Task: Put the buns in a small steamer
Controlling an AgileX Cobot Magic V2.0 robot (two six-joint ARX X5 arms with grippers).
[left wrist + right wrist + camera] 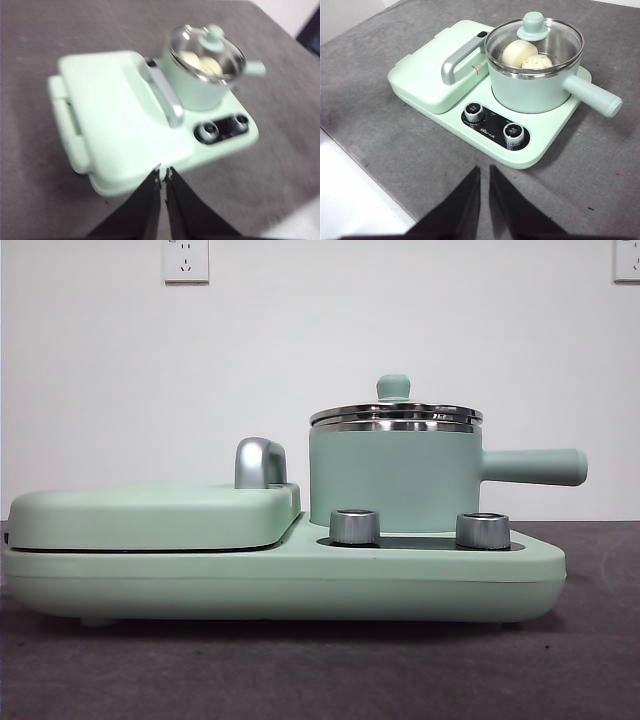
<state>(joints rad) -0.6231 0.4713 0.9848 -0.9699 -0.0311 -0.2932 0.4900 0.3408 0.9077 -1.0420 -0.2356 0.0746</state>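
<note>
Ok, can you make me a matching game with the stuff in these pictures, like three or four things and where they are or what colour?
Things
1. buns
2. lid
3. two dial knobs
4. left gripper

Places or states
A. on the black panel in front of the pot
B. inside the small steamer
C. jaws almost together, holding nothing
D. sitting on top of the pot, green knob up

Pairs: 1-B, 2-D, 3-A, 4-C

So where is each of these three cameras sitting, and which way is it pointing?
Front view: low, at table height, level onto the small steamer; no robot shows.
Left wrist view: above, down past the left gripper, jaws nearly closed.
Right wrist view: above the two dials, behind the right gripper, jaws nearly closed.
Both wrist views share the buns under the lid.
</note>
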